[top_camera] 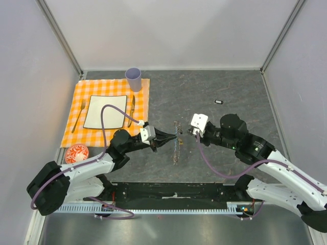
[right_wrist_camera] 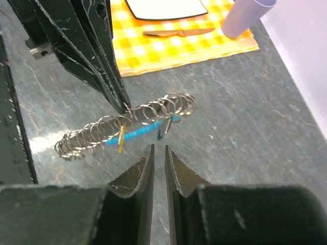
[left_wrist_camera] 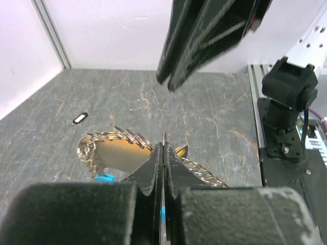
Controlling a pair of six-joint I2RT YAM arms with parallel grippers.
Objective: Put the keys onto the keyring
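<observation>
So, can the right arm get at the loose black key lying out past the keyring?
Probably yes. The black key lies alone near the right arm's wrist, nothing around it, and the right gripper is slightly open and empty. The left gripper, clamped on the keyring, is off to the other side.

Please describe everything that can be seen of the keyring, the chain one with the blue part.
The keyring is a chain of many thin, shiny grey metal rings, held up as a long narrow loop above the dark stone-like table, near its middle. One bright blue plastic section runs along it, and a yellow-orange key sits on it there. The left gripper is shut on the chain; the right gripper stands apart, slightly open.
</observation>
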